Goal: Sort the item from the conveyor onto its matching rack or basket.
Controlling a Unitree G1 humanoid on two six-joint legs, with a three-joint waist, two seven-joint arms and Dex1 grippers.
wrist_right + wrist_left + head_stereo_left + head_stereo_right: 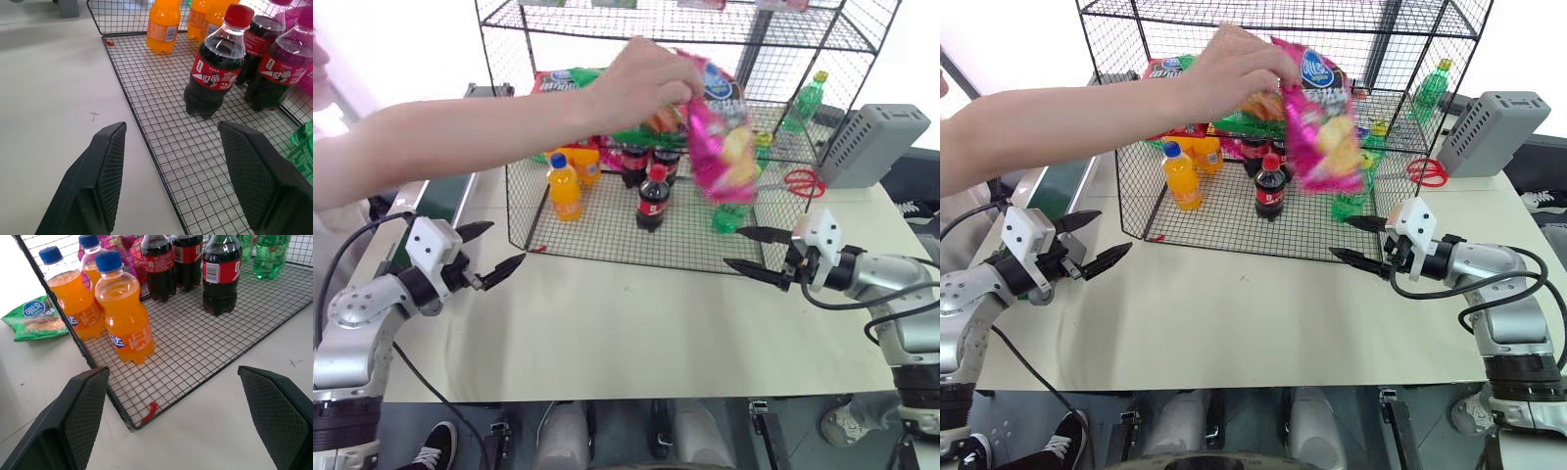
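Nearest the robot, both arms hover over the pale table. The left gripper has its black fingers spread wide with nothing between them; the right gripper likewise stands open and empty, pointing inward toward the rack's lowest tier. Just beyond them sits the black wire rack, its bottom grid holding orange soda bottles toward the left and cola bottles near the middle, with green bottles toward the right. Above the cola bottles, a person's hand holds the pink crisp bag in the air in front of the rack. The green conveyor belt runs at the far left, a grey slatted box at the far right.
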